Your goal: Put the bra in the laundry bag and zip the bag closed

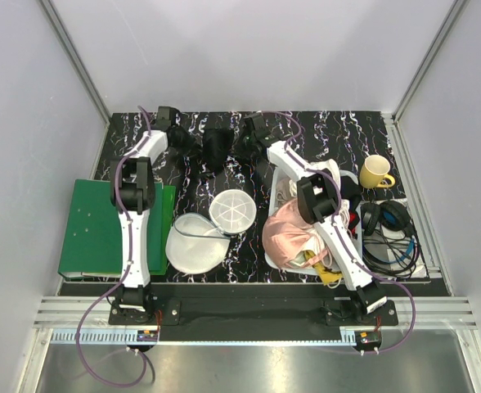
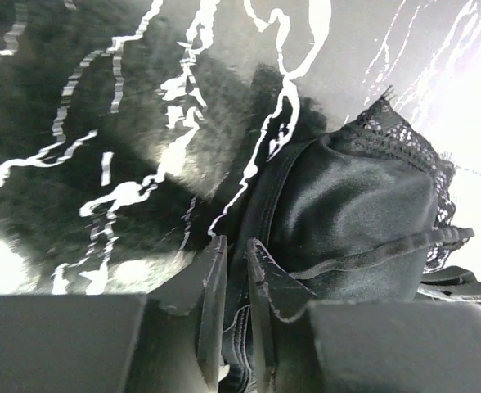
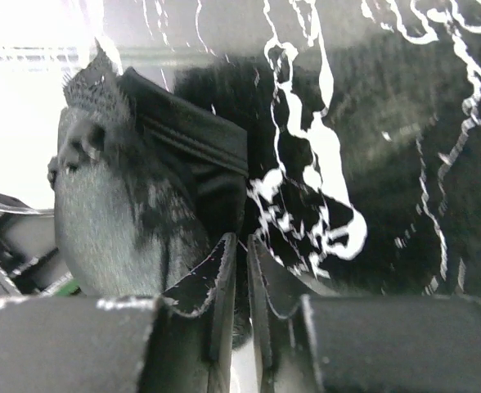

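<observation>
Pinching the bra (image 1: 217, 150), left claw (image 2: 235, 255) and right claw (image 3: 240, 250) stand nearly closed.

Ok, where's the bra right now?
In the top view the bra is at the far middle of the table, pinched between the left gripper and the right gripper, beyond the open laundry bag.

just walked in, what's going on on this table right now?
Both arms reach to the far side of the table and hold the black bra between them. The left gripper and the right gripper each have their fingers closed on its fabric, one at each side. The laundry bag lies open nearer the arms, its round panel flipped back, and it looks empty. The bra is not yet in the bag and the bag is not zipped.
</observation>
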